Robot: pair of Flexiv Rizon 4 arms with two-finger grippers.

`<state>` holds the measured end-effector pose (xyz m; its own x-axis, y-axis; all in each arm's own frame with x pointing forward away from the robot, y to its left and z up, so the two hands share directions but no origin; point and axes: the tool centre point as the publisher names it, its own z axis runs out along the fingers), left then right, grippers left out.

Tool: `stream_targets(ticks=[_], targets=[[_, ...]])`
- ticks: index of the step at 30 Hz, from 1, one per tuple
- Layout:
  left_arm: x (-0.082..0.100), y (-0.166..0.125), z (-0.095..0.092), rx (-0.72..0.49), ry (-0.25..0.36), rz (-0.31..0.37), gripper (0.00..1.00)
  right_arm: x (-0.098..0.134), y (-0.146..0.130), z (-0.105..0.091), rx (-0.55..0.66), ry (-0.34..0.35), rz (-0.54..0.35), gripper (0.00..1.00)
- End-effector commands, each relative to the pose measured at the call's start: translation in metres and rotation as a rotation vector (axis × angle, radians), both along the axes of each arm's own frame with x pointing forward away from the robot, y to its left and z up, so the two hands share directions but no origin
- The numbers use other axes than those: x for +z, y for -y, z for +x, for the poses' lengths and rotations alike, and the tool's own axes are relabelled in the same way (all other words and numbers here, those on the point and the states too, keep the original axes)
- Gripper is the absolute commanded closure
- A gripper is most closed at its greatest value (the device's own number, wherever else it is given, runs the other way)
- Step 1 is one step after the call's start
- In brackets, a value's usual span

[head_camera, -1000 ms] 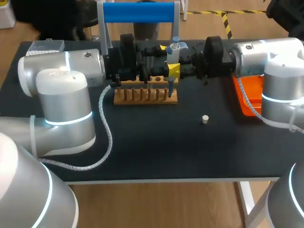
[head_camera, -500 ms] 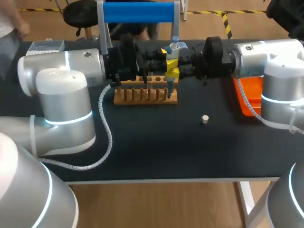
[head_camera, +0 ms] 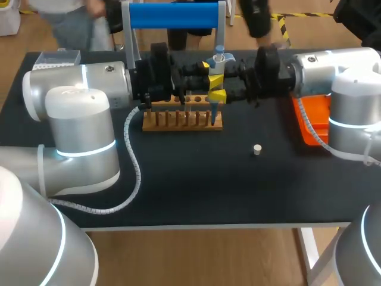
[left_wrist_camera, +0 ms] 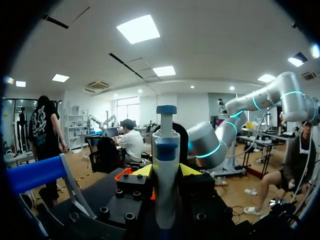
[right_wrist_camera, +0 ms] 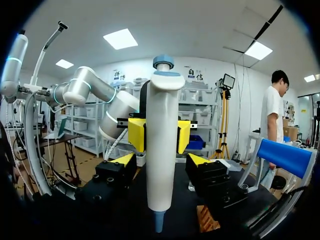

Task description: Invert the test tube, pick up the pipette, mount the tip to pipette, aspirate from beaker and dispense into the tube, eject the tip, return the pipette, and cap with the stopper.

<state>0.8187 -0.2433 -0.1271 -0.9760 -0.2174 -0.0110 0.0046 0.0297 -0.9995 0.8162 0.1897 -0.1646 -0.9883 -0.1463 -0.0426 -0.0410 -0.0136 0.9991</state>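
Note:
A white pipette with a blue top and blue lower end stands upright over the right end of the wooden tube rack. My left gripper is shut on it. In the left wrist view its yellow tips press the pipette from both sides of the gripper. In the right wrist view the left arm's yellow fingers clamp the pipette, while my right gripper stands open, its tips clear of the barrel. A small white stopper lies on the table. The beaker is hidden.
An orange tray sits at the right under my right arm. A stand with a blue bar rises behind the rack. A clear box is at the far left. Dark tabletop lies open in front of the rack.
My left gripper closed on the pipette, then my right gripper let go and opened. The pipette stayed upright in the same place.

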Motion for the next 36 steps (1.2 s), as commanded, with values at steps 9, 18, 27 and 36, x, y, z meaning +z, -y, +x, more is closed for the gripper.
stream_targets(ticks=[9,18,27,36], targets=[[-0.001,0.000,-0.001,0.003,0.002,-0.004,1.00,0.000,0.053,0.004,-0.037,-0.016,0.007,0.00],[-0.001,0.000,-0.001,0.003,0.002,-0.004,1.00,0.000,0.092,0.037,-0.143,-0.002,-0.028,0.00],[-0.001,0.000,-0.001,0.003,0.002,-0.004,1.00,-0.001,0.086,0.094,-0.254,0.004,-0.091,0.00],[-0.001,0.000,-0.001,0.003,0.002,-0.004,1.00,-0.015,0.068,0.139,-0.325,-0.033,-0.124,0.00]])
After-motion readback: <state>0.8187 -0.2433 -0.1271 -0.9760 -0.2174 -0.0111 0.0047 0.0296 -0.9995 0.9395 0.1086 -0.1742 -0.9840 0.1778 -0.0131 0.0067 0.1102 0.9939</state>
